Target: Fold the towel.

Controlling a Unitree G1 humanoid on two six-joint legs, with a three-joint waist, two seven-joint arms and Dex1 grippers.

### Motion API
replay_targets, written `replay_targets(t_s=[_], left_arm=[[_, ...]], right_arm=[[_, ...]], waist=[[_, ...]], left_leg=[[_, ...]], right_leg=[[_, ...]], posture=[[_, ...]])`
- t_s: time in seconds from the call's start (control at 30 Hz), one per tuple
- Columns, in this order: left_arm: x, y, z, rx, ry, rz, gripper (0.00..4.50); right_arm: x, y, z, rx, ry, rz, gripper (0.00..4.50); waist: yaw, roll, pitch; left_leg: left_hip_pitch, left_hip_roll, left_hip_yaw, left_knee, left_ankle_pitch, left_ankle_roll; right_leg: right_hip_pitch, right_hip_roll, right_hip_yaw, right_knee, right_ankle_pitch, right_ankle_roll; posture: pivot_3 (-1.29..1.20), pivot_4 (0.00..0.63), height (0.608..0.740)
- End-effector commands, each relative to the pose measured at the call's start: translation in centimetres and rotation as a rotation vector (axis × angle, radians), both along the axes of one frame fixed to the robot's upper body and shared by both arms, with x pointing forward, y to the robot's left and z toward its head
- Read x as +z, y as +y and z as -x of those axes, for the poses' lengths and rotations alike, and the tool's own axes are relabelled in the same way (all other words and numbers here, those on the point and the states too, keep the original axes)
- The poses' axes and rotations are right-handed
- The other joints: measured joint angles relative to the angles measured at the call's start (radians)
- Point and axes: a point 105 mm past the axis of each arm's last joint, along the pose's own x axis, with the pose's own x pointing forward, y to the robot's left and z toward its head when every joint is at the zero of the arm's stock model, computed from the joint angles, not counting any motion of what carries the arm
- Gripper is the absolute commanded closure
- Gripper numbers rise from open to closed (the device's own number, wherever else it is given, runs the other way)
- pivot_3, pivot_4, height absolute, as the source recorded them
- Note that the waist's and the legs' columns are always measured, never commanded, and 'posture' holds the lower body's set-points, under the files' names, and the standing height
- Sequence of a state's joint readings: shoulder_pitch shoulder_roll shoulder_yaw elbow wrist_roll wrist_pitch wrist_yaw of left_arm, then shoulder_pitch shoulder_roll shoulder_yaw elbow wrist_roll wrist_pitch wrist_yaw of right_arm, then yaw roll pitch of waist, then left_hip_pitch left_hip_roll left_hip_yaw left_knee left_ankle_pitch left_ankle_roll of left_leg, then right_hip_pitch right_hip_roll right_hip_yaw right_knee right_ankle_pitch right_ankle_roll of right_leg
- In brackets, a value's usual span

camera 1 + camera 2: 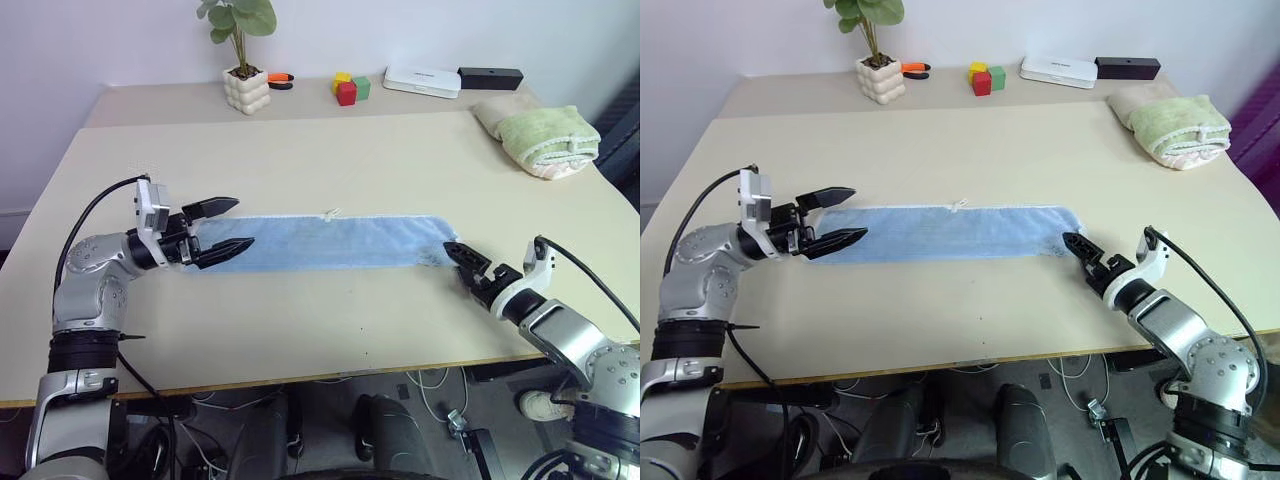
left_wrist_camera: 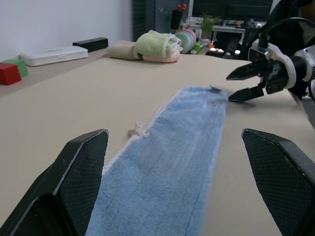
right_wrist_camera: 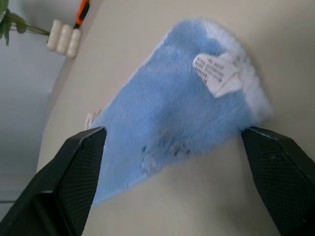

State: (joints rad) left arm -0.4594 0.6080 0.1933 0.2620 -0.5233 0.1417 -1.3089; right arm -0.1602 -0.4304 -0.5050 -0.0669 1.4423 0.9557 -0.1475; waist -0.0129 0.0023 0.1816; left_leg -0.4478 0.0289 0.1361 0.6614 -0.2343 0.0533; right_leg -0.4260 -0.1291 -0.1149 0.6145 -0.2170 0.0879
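Far edge, L to R: plant (image 1: 243,60), orange tool (image 1: 281,80), blocks (image 1: 349,88), white box (image 1: 423,80), black box (image 1: 490,77); green towel (image 1: 548,139) far right.

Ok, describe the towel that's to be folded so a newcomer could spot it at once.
On the beige table, look at the near middle: the blue towel lies flat in a long narrow strip between the two pincers. Unlike the green towel bundled at the far right corner, it is spread out, with a small white loop on its far edge.

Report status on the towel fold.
Both claws open, left claw, right claw, one at each end. Towel flat, long strip. Nothing in the way.
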Motion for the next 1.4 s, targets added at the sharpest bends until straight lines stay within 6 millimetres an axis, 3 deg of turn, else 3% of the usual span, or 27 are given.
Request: replay_targets(t_s=[0.03, 0.07, 0.17, 0.4, 0.53, 0.63, 0.73, 0.9, 1.03, 1.2, 1.27, 1.4], left_arm=[[1.2, 0.3, 0.3, 0.018, -0.060, -0.006, 0.05], [1.2, 0.3, 0.3, 0.021, -0.058, -0.006, 0.05], [1.4, 0.5, 0.3, 0.037, -0.067, -0.006, 0.00], [1.6, 0.6, 0.2, 0.055, -0.079, -0.001, 0.00], [1.7, 0.5, 0.0, 0.056, -0.085, 0.002, 0.00], [1.8, 0.4, -0.1, 0.056, -0.090, 0.004, 0.00], [1.8, 0.5, -0.2, 0.059, -0.086, 0.007, 0.00], [1.7, 0.6, -0.4, 0.063, -0.091, 0.012, 0.00], [1.5, 0.4, -0.6, 0.059, -0.089, 0.017, 0.00], [1.7, 0.4, -0.9, 0.063, -0.096, 0.014, 0.00], [1.8, 0.5, -1.0, 0.066, -0.099, 0.012, 0.00], [1.9, 0.7, -1.1, 0.071, -0.106, 0.012, 0.00]], right_arm=[[-1.2, 0.3, -1.0, -0.037, 0.044, -0.007, 0.06], [-1.2, 0.4, -1.3, -0.046, 0.041, -0.019, 0.06], [-1.6, 1.1, -2.4, -0.075, 0.063, -0.034, 0.91], [-1.8, 0.8, -3.4, -0.151, 0.064, -0.045, 4.46], [-1.4, 0.4, -3.5, -0.167, 0.044, -0.039, 4.46], [-0.5, -0.1, -3.3, -0.140, -0.007, 0.065, 4.46], [0.5, -1.3, -2.8, -0.141, -0.039, 0.132, 4.46], [0.3, -3.8, -1.6, -0.166, -0.030, 0.196, 4.46], [1.4, -4.6, -1.6, -0.155, -0.075, 0.297, 4.46], [3.4, -3.2, -2.5, -0.063, -0.190, 0.589, 4.46], [5.2, -0.6, -3.1, 0.036, -0.308, 0.719, 4.46], [6.3, 3.5, -3.0, 0.216, -0.459, 0.894, 4.46]], waist=[[0.000, -0.001, 0.000], [0.000, -0.001, -0.001], [-0.002, -0.002, -0.001], [-0.005, -0.005, -0.003], [-0.002, -0.006, -0.003], [-0.001, -0.006, -0.003], [0.003, -0.004, -0.003], [0.004, -0.004, -0.002], [0.001, -0.003, -0.002], [0.001, -0.002, -0.001], [-0.001, -0.002, -0.001], [-0.001, -0.002, -0.001]], left_leg=[[0.000, 0.000, 0.000, 0.000, 0.000, 0.000], [0.000, 0.000, 0.000, 0.000, 0.000, 0.000], [0.000, 0.001, 0.000, 0.000, 0.000, 0.000], [0.000, 0.002, 0.001, 0.000, 0.000, 0.000], [0.001, 0.002, 0.000, 0.000, 0.000, 0.000], [0.002, 0.002, 0.001, 0.000, 0.000, 0.000], [0.001, 0.001, 0.000, 0.000, -0.001, 0.000], [-0.004, 0.001, 0.001, 0.000, 0.000, 0.000], [-0.004, 0.001, 0.001, 0.000, 0.000, 0.000], [-0.005, 0.001, 0.001, 0.000, 0.000, 0.001], [-0.005, 0.001, 0.001, 0.000, 0.000, 0.001], [-0.006, 0.002, 0.001, 0.000, 0.001, 0.003]], right_leg=[[0.000, 0.000, 0.000, 0.000, 0.000, 0.000], [0.000, 0.000, 0.000, 0.000, 0.000, 0.000], [0.000, 0.001, 0.000, 0.000, 0.000, 0.000], [0.000, 0.001, 0.000, 0.000, 0.000, 0.000], [-0.001, 0.001, 0.000, -0.001, 0.000, -0.001], [-0.002, 0.001, 0.000, -0.002, 0.001, -0.001], [-0.002, -0.001, 0.000, -0.002, 0.001, -0.001], [-0.003, -0.002, 0.000, -0.002, 0.001, -0.001], [-0.003, 0.000, 0.000, -0.002, 0.001, -0.001], [-0.004, 0.001, 0.000, -0.002, 0.001, -0.001], [-0.004, 0.001, 0.000, -0.002, 0.001, -0.001], [-0.006, 0.001, 0.000, -0.001, 0.001, 0.000]], posture=[[0.00, 0.150, 0.740], [0.00, 0.150, 0.740], [0.00, 0.150, 0.740], [0.00, 0.150, 0.740], [0.00, 0.150, 0.740], [0.00, 0.150, 0.740], [0.00, 0.150, 0.740], [0.00, 0.150, 0.740], [0.00, 0.150, 0.740], [0.00, 0.150, 0.740], [0.00, 0.150, 0.740], [0.00, 0.150, 0.740]])
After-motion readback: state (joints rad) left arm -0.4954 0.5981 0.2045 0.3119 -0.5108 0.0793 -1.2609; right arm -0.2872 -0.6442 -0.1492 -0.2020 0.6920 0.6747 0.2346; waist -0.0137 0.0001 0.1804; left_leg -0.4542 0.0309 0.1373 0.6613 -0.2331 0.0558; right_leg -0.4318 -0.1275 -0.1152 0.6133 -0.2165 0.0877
